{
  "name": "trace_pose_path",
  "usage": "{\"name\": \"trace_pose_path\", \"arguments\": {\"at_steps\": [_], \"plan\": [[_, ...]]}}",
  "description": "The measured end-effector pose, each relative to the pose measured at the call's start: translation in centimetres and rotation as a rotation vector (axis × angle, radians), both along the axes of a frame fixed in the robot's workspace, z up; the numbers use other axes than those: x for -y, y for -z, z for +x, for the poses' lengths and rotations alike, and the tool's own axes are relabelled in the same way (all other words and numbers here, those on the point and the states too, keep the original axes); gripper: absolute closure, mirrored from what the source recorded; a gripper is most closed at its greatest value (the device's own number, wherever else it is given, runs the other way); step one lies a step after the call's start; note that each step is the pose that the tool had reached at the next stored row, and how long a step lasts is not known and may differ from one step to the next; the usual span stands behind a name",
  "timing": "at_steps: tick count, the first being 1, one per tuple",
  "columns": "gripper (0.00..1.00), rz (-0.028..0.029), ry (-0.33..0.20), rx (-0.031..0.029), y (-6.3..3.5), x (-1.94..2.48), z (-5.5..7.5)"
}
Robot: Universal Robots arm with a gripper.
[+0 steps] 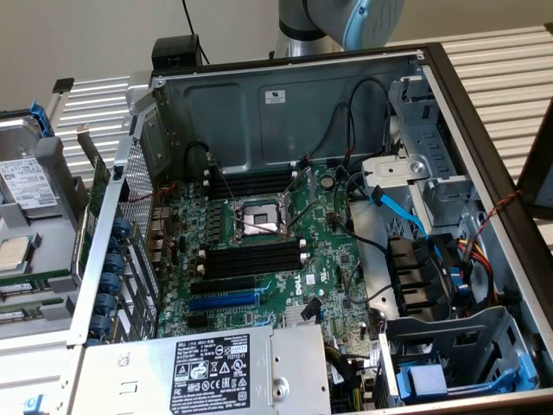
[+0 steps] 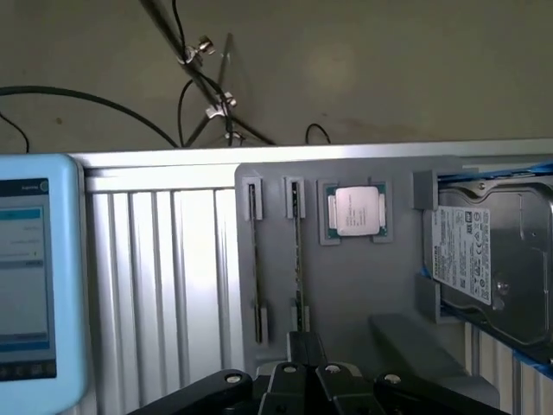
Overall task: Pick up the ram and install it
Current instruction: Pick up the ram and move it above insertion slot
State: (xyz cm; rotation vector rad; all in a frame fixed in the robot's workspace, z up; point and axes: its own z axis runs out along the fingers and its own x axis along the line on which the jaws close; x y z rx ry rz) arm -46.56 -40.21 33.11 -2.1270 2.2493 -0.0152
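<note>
The claw point(image 2: 304, 346) is sitting fully closed and holding nothing, hanging just over the near end of the ram point(image 2: 297, 259). The ram is standing on edge in the grey tray point(image 2: 363, 294), its long axis running straight away from the claw. A second ram point(image 2: 256, 259) is lying parallel beside it, making two sticks, and farther along one processor point(image 2: 355, 211) and one hard drive point(image 2: 484, 259) are resting.
</note>
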Motion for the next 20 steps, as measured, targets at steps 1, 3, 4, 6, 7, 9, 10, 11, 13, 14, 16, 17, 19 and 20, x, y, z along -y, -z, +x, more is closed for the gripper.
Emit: {"name": "trace_pose_path", "arguments": {"at_steps": [1, 3, 4, 6, 7, 9, 10, 11, 13, 14, 16, 17, 19, 20], "plan": [[0.89, -0.0001, 0.009, -0.0003, 0.02, 0.00, 0.00], [0.89, -0.0002, 0.015, -0.0003, 0.03, 0.00, 0.00], [0.89, -0.0002, 0.015, -0.0003, 0.04, 0.00, 0.00], [0.89, 0.0000, 0.015, 0.0000, 0.06, 0.00, 0.00], [0.89, 0.0000, 0.015, 0.0000, 0.06, 0.00, 0.00], [0.89, 0.0000, 0.015, 0.0000, 0.06, 0.00, 0.00], [0.89, 0.0000, 0.015, 0.0000, 0.06, 0.00, 0.00], [0.89, 0.0000, 0.015, 0.0000, 0.06, 0.00, 0.00], [0.89, 0.0010, 0.015, 0.0016, 0.21, 0.00, 0.00], [0.89, 0.0011, 0.015, 0.0026, 0.29, 0.00, 0.00], [0.89, 0.0026, 0.015, 0.0030, 0.42, 0.02, -0.01], [0.89, 0.0036, 0.015, 0.0030, 0.50, 0.06, -0.01], [0.89, 0.0057, 0.015, 0.0030, 0.66, 0.24, -0.04], [0.89, 0.0058, 0.015, 0.0032, 0.78, 0.30, -0.05]]}}
